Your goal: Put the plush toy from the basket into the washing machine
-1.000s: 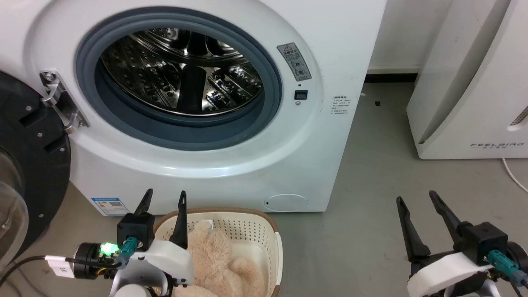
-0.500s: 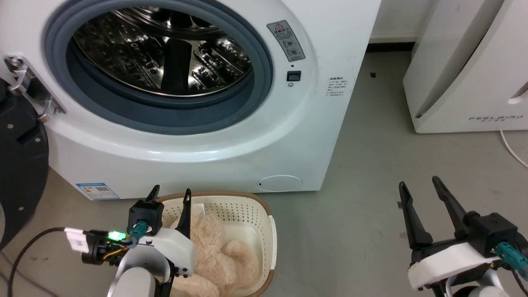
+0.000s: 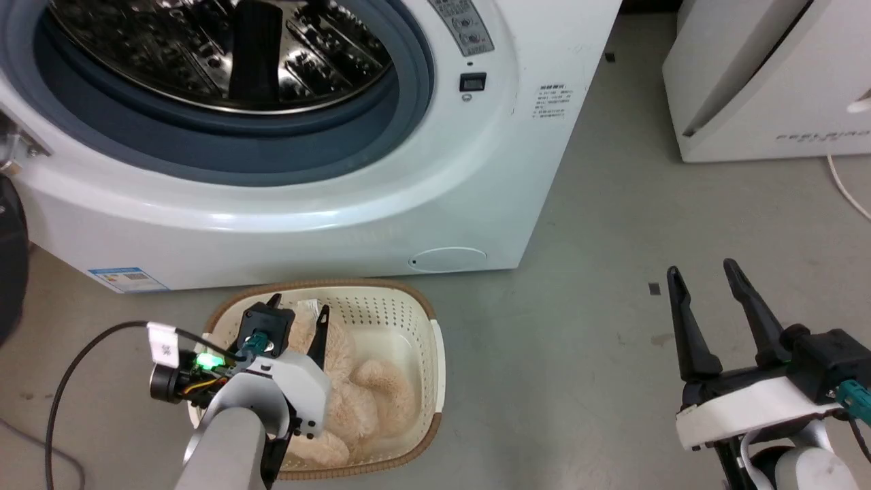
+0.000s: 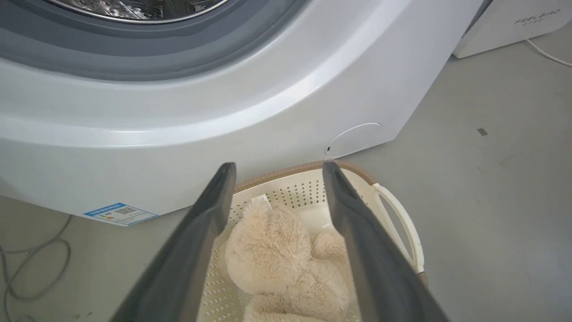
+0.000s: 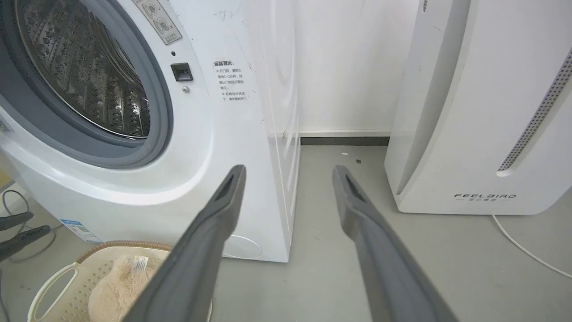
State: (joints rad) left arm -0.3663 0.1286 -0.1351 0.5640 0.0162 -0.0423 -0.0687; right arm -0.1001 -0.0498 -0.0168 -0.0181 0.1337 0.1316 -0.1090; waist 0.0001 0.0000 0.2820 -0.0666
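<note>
The fluffy beige plush toy point(image 3: 360, 401) lies in the cream basket point(image 3: 429, 327) on the floor before the washing machine point(image 3: 381, 204), whose round opening shows the steel drum point(image 3: 204, 61). My left gripper point(image 3: 298, 306) hangs open above the basket's left part, nothing between its fingers. In the left wrist view the plush toy point(image 4: 272, 246) sits below and between the spread fingers point(image 4: 210, 214), inside the basket point(image 4: 402, 223). My right gripper point(image 3: 704, 279) stands open over bare floor at the right, holding nothing. The right wrist view shows the basket point(image 5: 49, 281), the toy point(image 5: 116, 290) and the washing machine point(image 5: 214, 147).
The white FEELBIRD appliance point(image 3: 769, 82) stands at the right, with a white cable point(image 3: 847, 190) on the floor beside it. A black cable point(image 3: 68, 381) trails from my left wrist. The black door edge point(image 3: 10, 265) juts out at the far left. Grey floor lies between basket and right gripper.
The head camera has tilted downward, so the washer slid up the view and more of the basket shows. My left gripper has lowered toward the basket and toy. Both grippers stay open.
</note>
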